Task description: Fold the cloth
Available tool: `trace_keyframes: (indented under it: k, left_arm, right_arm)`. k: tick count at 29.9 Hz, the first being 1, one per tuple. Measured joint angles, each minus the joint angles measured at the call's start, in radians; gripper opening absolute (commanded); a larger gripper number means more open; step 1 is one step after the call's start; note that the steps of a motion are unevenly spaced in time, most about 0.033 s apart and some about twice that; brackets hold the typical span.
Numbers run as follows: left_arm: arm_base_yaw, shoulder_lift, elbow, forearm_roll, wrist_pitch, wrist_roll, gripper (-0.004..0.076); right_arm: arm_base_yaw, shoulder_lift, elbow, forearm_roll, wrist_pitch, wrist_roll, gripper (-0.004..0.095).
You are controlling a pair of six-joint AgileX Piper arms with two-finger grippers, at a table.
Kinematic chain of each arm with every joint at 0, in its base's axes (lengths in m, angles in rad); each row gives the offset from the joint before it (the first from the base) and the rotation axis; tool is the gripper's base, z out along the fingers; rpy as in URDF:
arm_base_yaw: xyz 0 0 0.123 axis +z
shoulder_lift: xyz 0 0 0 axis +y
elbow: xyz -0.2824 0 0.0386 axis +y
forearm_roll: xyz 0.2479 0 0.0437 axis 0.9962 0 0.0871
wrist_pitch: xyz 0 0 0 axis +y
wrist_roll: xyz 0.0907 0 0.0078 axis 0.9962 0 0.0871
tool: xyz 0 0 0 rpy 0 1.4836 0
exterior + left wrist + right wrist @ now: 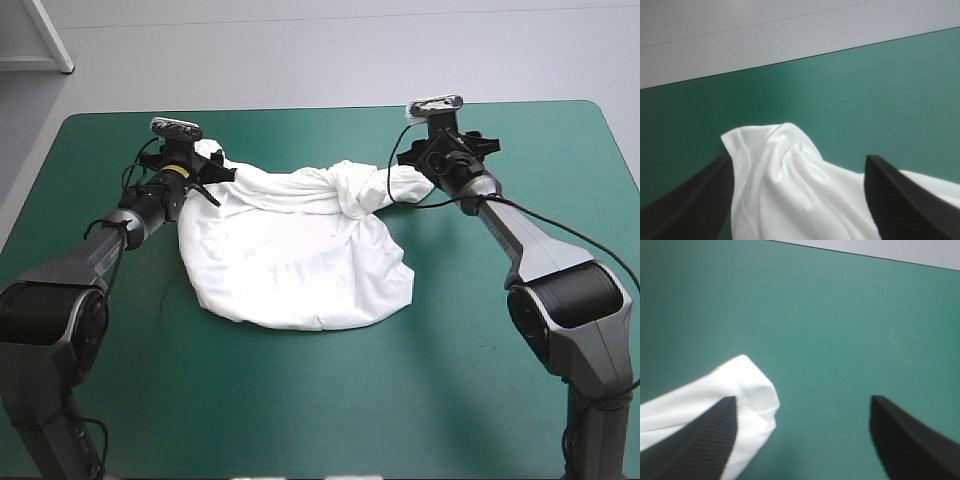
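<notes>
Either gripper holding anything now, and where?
Nothing held. Left gripper open, a bunched end of the white short-sleeved T-shirt lying between its fingers; right gripper open, the other end beside one finger.

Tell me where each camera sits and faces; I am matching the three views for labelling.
High view: above and behind the robot, looking forward and down at the teal-green table cover and the crumpled white short-sleeved T-shirt; both arms show.
Left wrist view: above the left gripper, looking along its open black fingers over the T-shirt toward a table edge.
Right wrist view: above the right gripper, fingers open, the T-shirt's end beside one.
Shared: all show the T-shirt and cover.
</notes>
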Motion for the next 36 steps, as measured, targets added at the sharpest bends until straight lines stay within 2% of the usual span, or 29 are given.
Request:
trace_keyframes:
  k: [6,14,17,22,28,36]
  left_arm:
    - [0.000,-0.092,-0.057,0.000,0.182,0.002,0.0614]
    - [0.011,-0.369,-0.090,0.000,0.557,-0.011,0.0593]
    - [0.041,-0.431,-0.092,-0.001,0.682,-0.051,0.0593]
    - [0.121,-0.443,-0.092,-0.065,0.841,-0.044,0.0592]
    - [0.186,-0.387,-0.092,-0.163,0.859,0.015,0.0580]
    - [0.174,-0.168,-0.092,-0.235,0.801,0.065,0.0567]
  right_arm:
    - [0.005,-0.073,-0.021,0.050,0.164,-0.105,0.0899]
    - [0.083,-0.327,-0.027,0.147,0.408,-0.221,0.0826]
    - [0.117,-0.396,-0.029,0.220,0.522,-0.282,0.0815]
    - [0.178,-0.496,0.061,0.352,0.569,-0.343,0.0809]
    - [0.280,-0.614,0.283,0.422,0.575,-0.360,0.0809]
    - [0.414,-0.675,0.513,0.438,0.562,-0.334,0.0809]
